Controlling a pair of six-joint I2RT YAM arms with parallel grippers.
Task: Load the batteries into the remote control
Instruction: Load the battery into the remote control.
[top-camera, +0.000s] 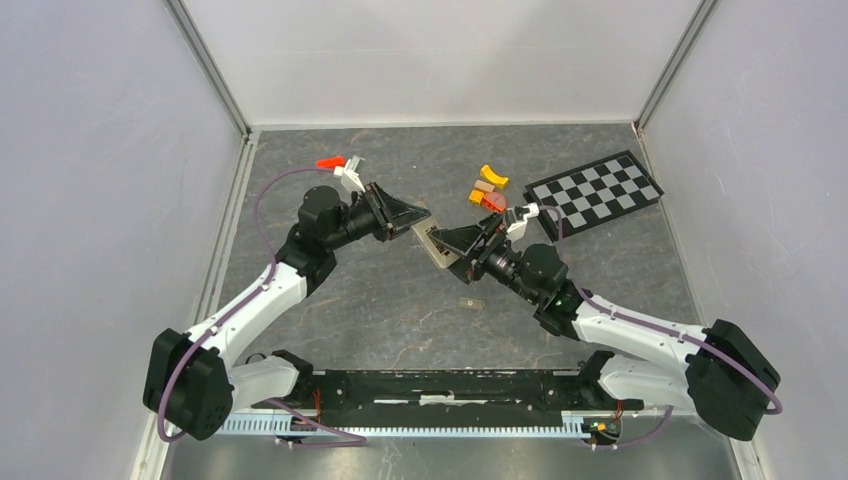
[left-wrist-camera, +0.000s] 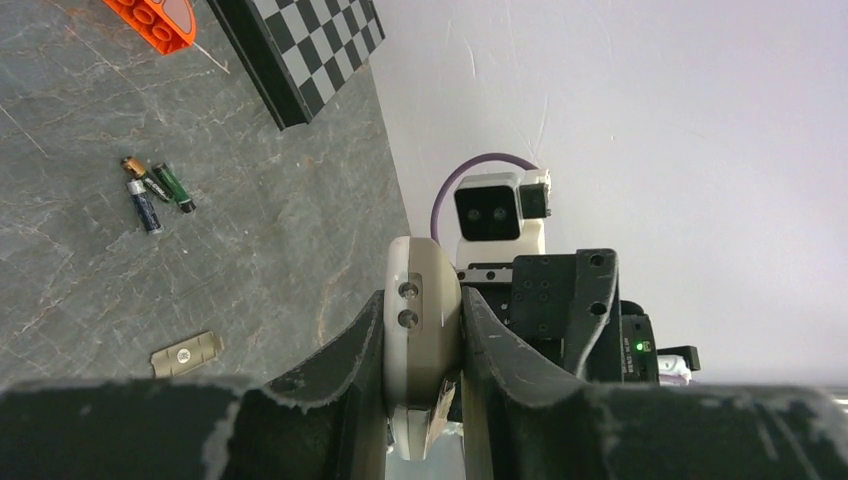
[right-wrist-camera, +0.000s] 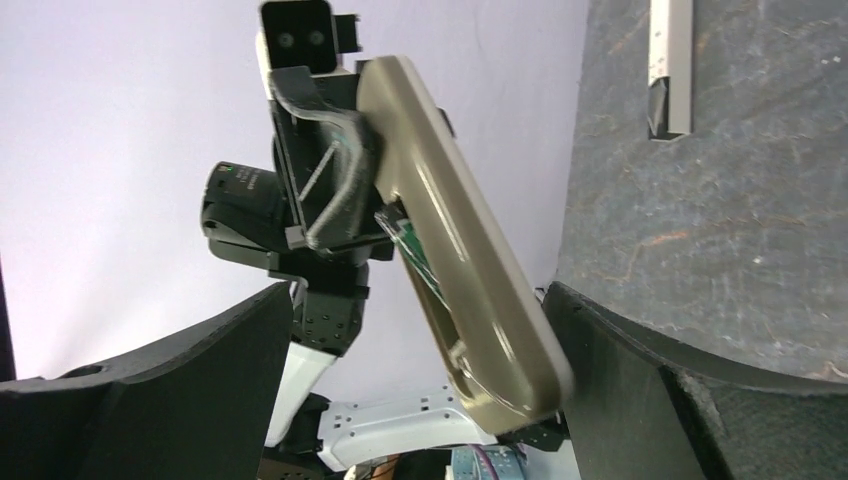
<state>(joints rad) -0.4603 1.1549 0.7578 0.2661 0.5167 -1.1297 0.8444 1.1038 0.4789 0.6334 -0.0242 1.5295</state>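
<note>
The remote control (top-camera: 432, 243) is held off the table between the two arms. My left gripper (top-camera: 412, 221) is shut on its upper end; the left wrist view shows its rounded grey-tan end (left-wrist-camera: 422, 300) squeezed between the fingers. In the right wrist view the remote's side edge faces the camera with the open battery recess turned to the left. My right gripper (right-wrist-camera: 415, 310) is open, a finger on each side of the remote's lower end, the right finger (right-wrist-camera: 640, 380) close beside it. Three batteries (left-wrist-camera: 155, 190) lie together on the table in the left wrist view; in the top view they are hidden.
A small tan battery cover (top-camera: 470, 302) lies on the table, also in the left wrist view (left-wrist-camera: 185, 353). Orange and yellow blocks (top-camera: 488, 190) and a checkerboard (top-camera: 595, 190) sit at back right. A white bar with a black end (right-wrist-camera: 670, 70) lies on the table.
</note>
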